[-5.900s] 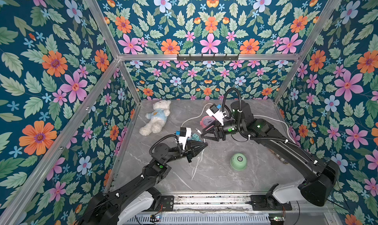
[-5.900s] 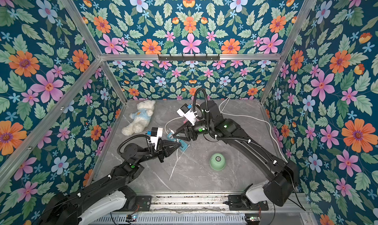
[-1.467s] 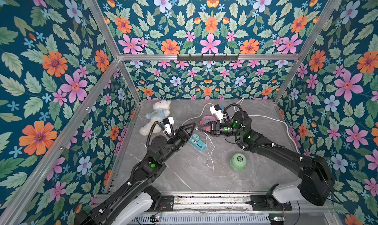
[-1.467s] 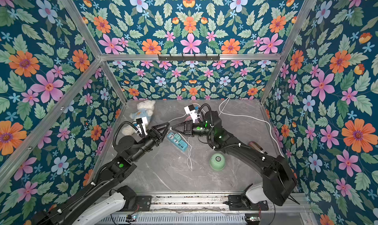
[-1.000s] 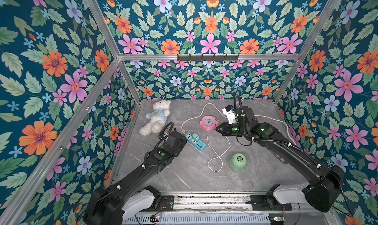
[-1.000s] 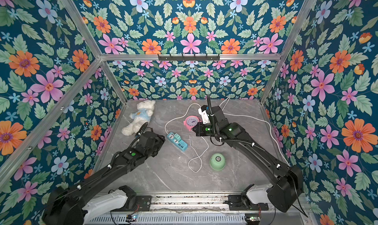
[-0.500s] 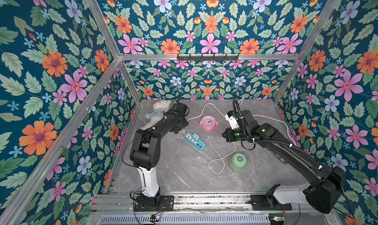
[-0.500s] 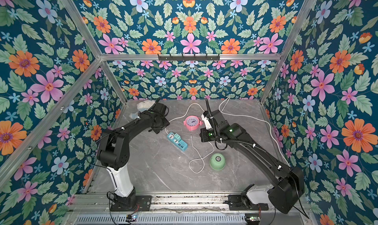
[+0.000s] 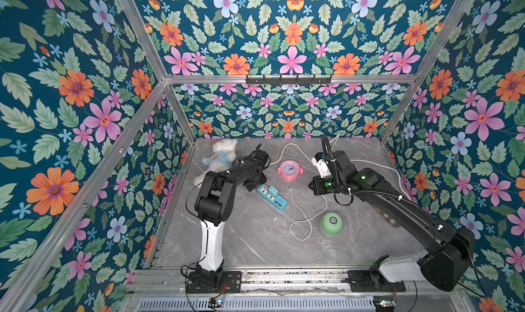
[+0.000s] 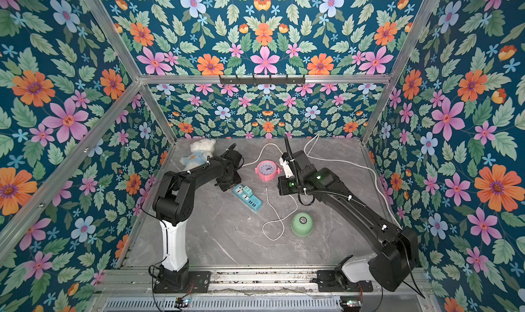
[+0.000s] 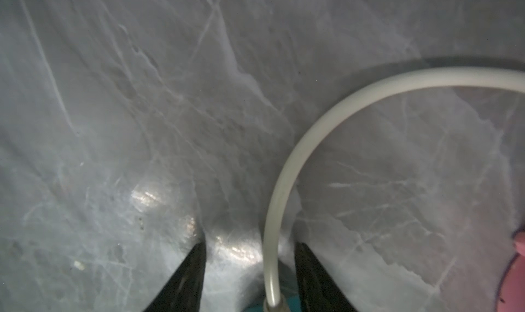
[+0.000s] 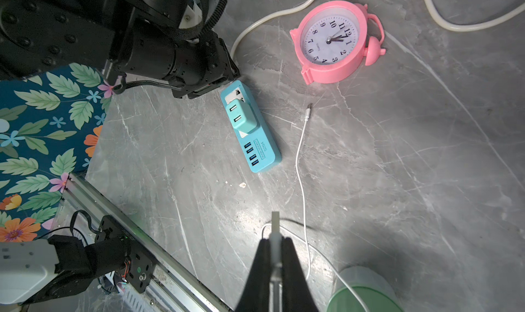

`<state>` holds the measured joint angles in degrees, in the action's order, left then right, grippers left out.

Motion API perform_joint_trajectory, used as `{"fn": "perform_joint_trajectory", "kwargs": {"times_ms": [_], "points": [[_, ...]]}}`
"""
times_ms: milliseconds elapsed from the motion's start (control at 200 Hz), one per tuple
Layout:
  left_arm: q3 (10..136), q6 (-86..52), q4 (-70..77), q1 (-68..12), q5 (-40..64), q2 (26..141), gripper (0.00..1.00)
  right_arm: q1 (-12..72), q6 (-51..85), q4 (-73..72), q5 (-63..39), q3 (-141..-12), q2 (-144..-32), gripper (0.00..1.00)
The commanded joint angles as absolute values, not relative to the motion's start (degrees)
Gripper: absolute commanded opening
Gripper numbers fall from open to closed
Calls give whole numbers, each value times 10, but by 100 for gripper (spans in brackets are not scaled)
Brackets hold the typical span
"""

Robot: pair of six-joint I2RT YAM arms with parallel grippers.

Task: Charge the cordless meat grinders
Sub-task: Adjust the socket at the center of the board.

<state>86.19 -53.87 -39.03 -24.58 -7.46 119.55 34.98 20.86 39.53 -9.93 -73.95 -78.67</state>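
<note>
In both top views each gripper's fingertips are hidden under its own wrist; the wrist views show them. The left gripper [image 11: 250, 248] stands spread at the cord end of the strip [image 9: 277, 201]. The thick cord [image 11: 287, 165] runs between its fingers without clearly touching either. Only a teal sliver of the strip shows in that view.

The right gripper [image 12: 275, 241] is pressed together, pinching a white plug of the thin cable [image 12: 301, 168], off the strip's USB end. The cable's other plug lies free just beside the strip.

The grinder [image 9: 331, 224] sits dome up, well past the strip's USB end. In the right wrist view the frame edge cuts it off.

An adapter [image 12: 241, 117] is plugged into the strip's socket. The bear [image 9: 221, 157], beyond the strip's cord end, is partly hidden behind the left arm.
</note>
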Motion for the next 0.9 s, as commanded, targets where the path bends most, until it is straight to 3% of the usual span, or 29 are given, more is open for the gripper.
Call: {"fn": "perform_joint_trajectory", "kwargs": {"times_ms": [0, 255, 660, 755, 895], "points": [[860, -527, -402, -250, -75, 1206, 48, 350, 208, 396, -96, -733, -779, 0], [829, -489, -396, -289, -85, 1176, 36, 350, 190, 411, -97, -733, -772, 0], [785, -439, -341, -342, -56, 1151, 30, 350, 52, 523, -154, -819, -838, 0], [785, -432, -337, -341, -58, 1150, 32, 350, 33, 542, -146, -848, -865, 0], [769, -457, -323, -340, -104, 1107, 46, 353, 95, 564, -154, -908, -921, 0]]}}
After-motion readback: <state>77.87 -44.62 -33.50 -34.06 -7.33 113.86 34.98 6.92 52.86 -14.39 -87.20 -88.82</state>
